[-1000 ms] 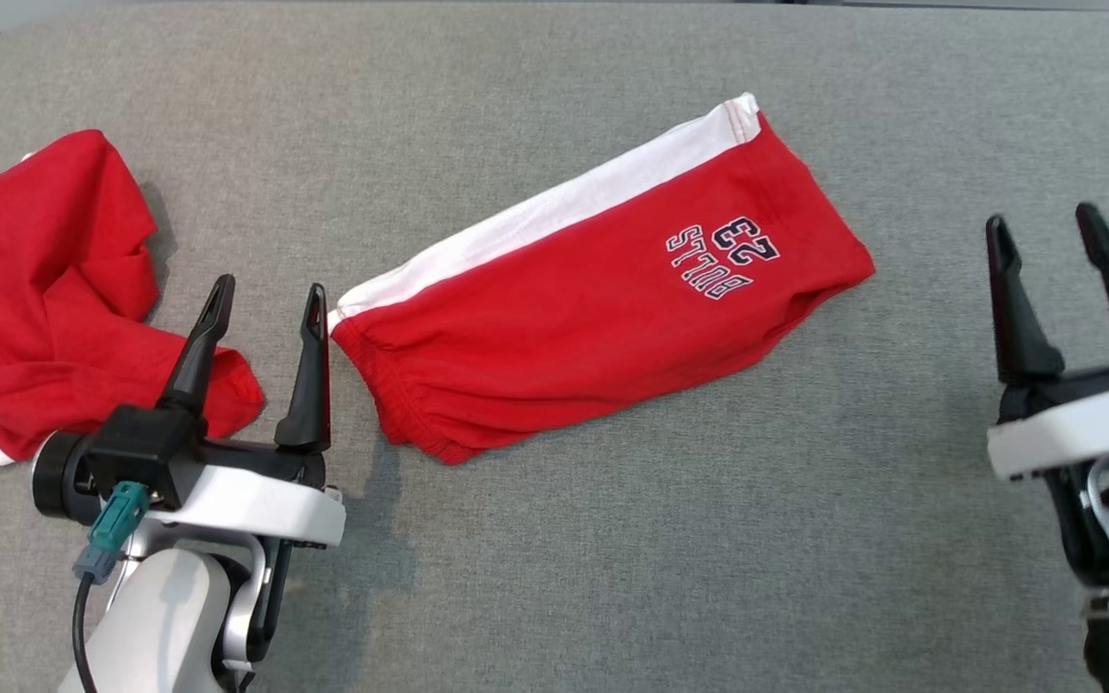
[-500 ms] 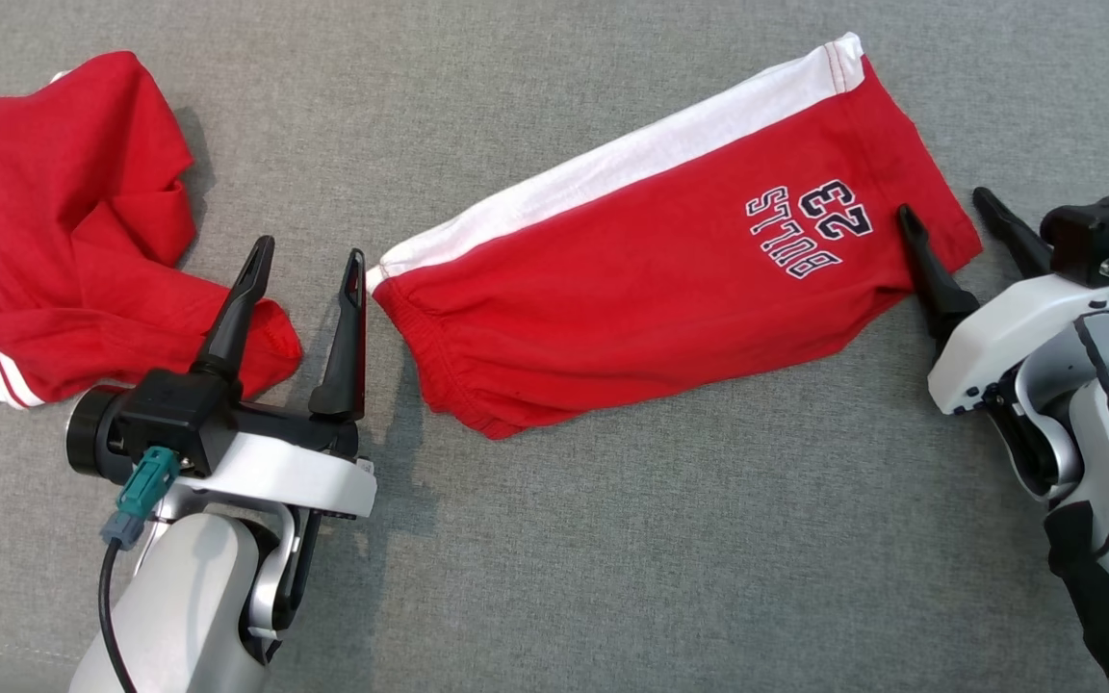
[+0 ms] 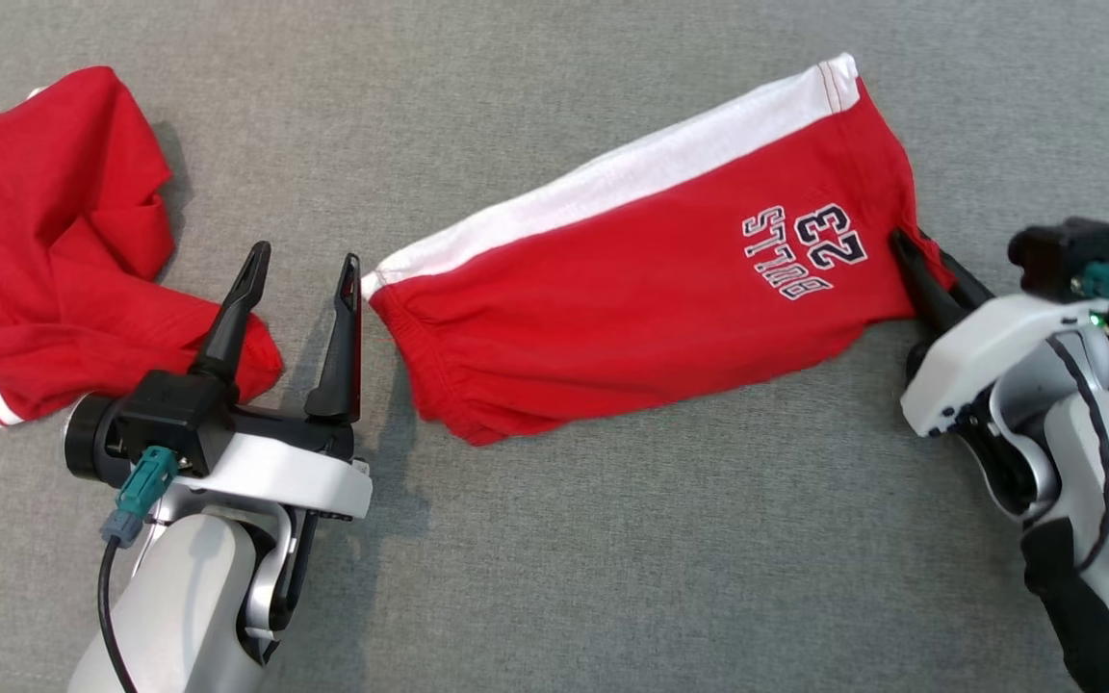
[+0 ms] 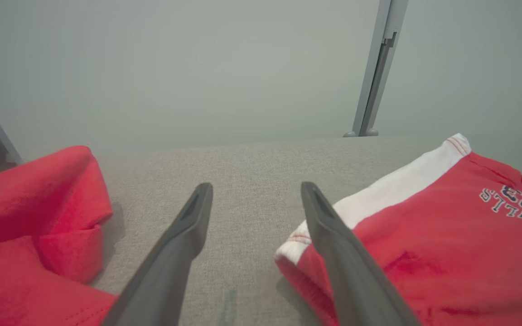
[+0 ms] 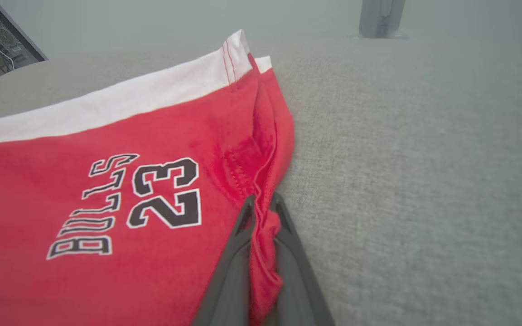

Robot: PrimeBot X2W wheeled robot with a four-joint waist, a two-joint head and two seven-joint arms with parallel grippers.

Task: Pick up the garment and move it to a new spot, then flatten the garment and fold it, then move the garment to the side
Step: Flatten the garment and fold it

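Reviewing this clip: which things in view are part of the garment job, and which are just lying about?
In the job:
red BULLS 23 shorts
right gripper, shut on the shorts' hem
left gripper, open by the waistband end

Lying about:
crumpled red garment, off to the left
grey post at the back

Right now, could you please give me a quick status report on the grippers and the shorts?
Right gripper shut on red shorts, at the leg hem. Left gripper open, empty, beside the waistband end. Second red garment lies apart, far left.
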